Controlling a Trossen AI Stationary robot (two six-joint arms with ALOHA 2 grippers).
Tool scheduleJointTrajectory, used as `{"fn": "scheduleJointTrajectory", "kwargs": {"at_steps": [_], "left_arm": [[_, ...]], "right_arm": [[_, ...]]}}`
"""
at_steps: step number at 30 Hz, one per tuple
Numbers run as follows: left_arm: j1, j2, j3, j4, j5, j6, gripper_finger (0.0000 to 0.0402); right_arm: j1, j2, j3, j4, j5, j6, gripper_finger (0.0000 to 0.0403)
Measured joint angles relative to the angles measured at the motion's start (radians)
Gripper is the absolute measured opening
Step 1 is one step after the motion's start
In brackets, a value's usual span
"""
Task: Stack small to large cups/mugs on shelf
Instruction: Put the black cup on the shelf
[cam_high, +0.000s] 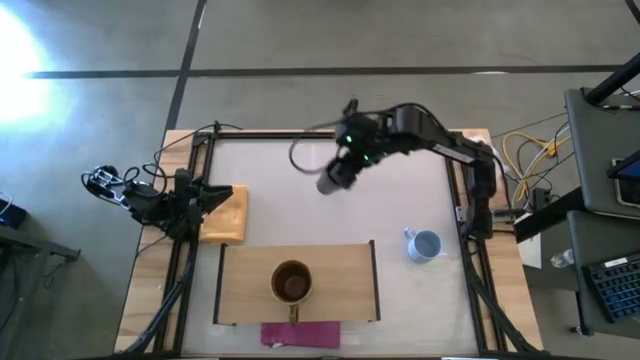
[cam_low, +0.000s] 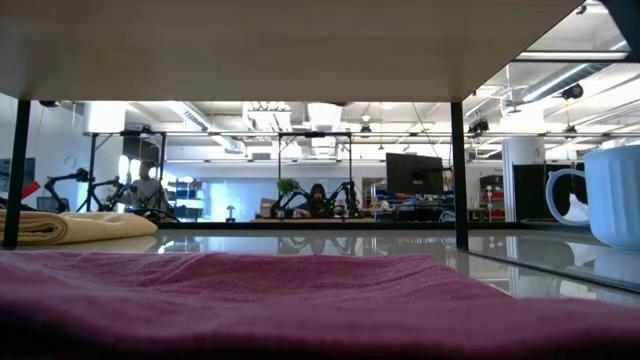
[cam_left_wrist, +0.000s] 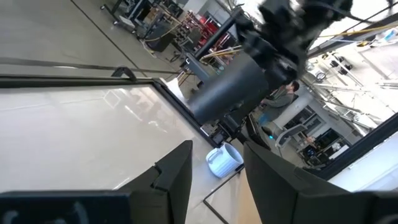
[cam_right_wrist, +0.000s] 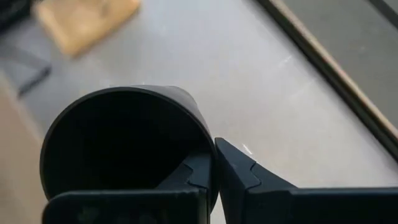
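Observation:
My right gripper (cam_high: 347, 160) hangs over the far middle of the table, shut on the narrow black cup (cam_high: 332, 179), which also shows in the left wrist view (cam_left_wrist: 227, 90). The brown mug (cam_high: 291, 283) stands on its base on the light-wood shelf (cam_high: 340, 270) near the front edge. To the shelf's right, the pale blue mug (cam_high: 426, 245) stands on the table and shows too in the low view (cam_low: 612, 195). My left gripper (cam_left_wrist: 217, 165) waits open at the table's left side (cam_high: 212, 198), holding nothing. My right gripper has the black cup by its rim wall (cam_right_wrist: 210, 163), one finger (cam_right_wrist: 193, 180) inside the mouth and the other finger (cam_right_wrist: 245, 177) outside. The fingers slant down from above. The cup is lifted clear of the table and hangs tilted (cam_left_wrist: 227, 90).
A folded yellow cloth (cam_high: 225, 213) lies by my left gripper. A magenta strip (cam_high: 300, 333) lies at the front edge below the shelf. The shelf stands on thin dark legs (cam_low: 458, 170). Bare table (cam_high: 300, 215) lies between the held cup and the shelf.

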Motion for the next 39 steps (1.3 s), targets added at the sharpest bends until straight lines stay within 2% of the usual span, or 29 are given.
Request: {"fn": "scheduleJointTrajectory", "kwargs": {"at_steps": [3,9,13,19,22,26,31,39], "left_arm": [[0.000,-0.002,0.000,-0.004,0.001,0.001,0.0130],[0.000,-0.008,0.000,-0.005,0.004,0.022,0.0130],[0.000,-0.014,0.000,-0.010,0.012,0.022,0.0130],[0.000,-0.016,0.000,-0.010,0.051,0.023,0.0130],[0.000,-0.013,0.000,-0.010,0.074,0.021,0.0130],[0.000,-0.013,0.000,-0.010,0.103,0.020,0.0130],[0.000,-0.013,-0.001,-0.013,0.106,0.020,0.0130],[0.000,-0.015,-0.014,-0.030,0.111,0.019,0.0130]], "right_arm": [[0.072,-0.012,0.000,-0.074,0.001,-0.040,0.0009],[0.225,-0.027,0.005,-0.032,-0.005,-0.033,0.0009],[0.285,-0.028,0.004,-0.035,0.018,0.030,0.0009],[0.324,-0.028,0.003,-0.019,0.138,0.116,0.0009],[0.322,-0.028,0.003,0.010,0.149,0.131,0.0009],[0.322,-0.028,0.003,0.019,0.141,0.139,0.0009],[0.342,-0.038,0.004,-0.020,0.068,0.183,0.0009],[0.435,-0.090,0.010,-0.067,0.059,0.350,0.0009]]}}
